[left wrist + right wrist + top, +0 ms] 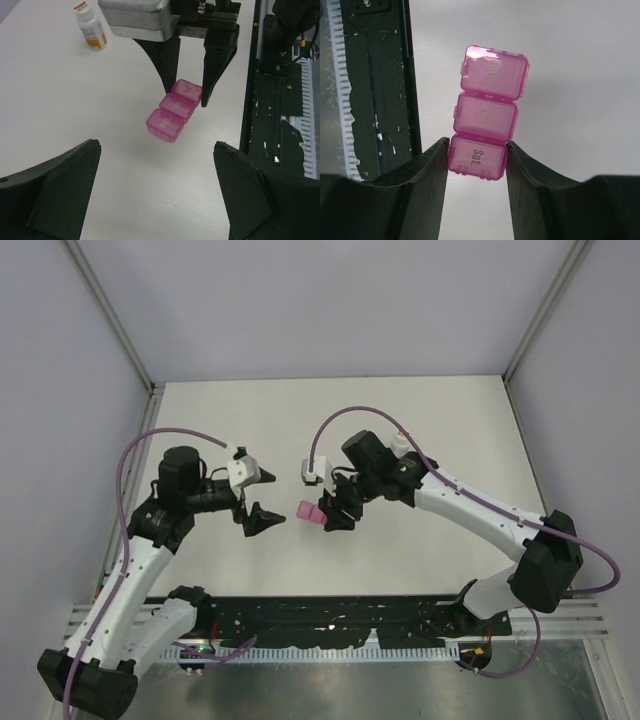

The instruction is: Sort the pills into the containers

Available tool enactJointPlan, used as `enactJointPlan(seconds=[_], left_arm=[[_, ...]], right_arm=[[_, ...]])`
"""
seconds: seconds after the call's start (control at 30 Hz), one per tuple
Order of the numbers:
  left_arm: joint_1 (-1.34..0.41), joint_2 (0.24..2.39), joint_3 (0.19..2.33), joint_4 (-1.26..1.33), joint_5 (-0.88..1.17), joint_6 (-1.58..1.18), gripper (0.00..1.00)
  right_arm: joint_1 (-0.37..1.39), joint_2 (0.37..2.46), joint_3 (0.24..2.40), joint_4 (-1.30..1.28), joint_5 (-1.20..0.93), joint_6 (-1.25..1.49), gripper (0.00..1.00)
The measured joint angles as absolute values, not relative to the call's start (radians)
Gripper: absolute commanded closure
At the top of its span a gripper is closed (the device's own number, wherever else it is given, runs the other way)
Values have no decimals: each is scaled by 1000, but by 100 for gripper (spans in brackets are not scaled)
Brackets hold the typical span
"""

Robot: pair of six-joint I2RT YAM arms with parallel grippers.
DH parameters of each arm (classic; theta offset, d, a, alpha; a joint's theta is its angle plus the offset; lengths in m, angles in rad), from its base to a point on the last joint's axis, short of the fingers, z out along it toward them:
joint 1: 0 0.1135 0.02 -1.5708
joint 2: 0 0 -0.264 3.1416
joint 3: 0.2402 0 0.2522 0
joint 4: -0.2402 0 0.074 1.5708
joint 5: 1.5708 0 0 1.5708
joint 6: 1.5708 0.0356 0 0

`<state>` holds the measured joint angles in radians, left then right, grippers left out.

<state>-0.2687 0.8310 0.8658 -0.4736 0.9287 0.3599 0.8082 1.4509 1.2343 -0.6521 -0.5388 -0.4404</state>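
A bright-pink pill box [308, 511] of three joined compartments, lids shut and marked Thu, Fri and Sat., hangs well above the white table. My right gripper [328, 512] is shut on its Sat. end; the right wrist view shows the box [487, 112] pinched between both fingers [427, 170]. My left gripper [270, 497] is open and empty, a short way left of the box and pointing at it. In the left wrist view the box [172, 112] is beyond my open gripper [156, 147], held by the right gripper [187, 97]. No pills are in view.
A small white bottle [91, 27] with an orange-red label stands upright on the table beyond the right gripper. A black slotted rail [280, 100] runs along the table's near edge, also in the right wrist view [375, 75]. Grey walls enclose the table.
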Motion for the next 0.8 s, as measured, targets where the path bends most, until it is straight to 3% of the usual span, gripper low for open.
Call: enactJointPlan(seconds=[0.33,0.8], left_arm=[[-429,979,868,-412,966,422,1],[-522,1069,865,-323,984,453,12]], right_arm=[[808,1416,1237,-743,-608,-543,76],[808,1399,1237,-742,-639,-574,81]])
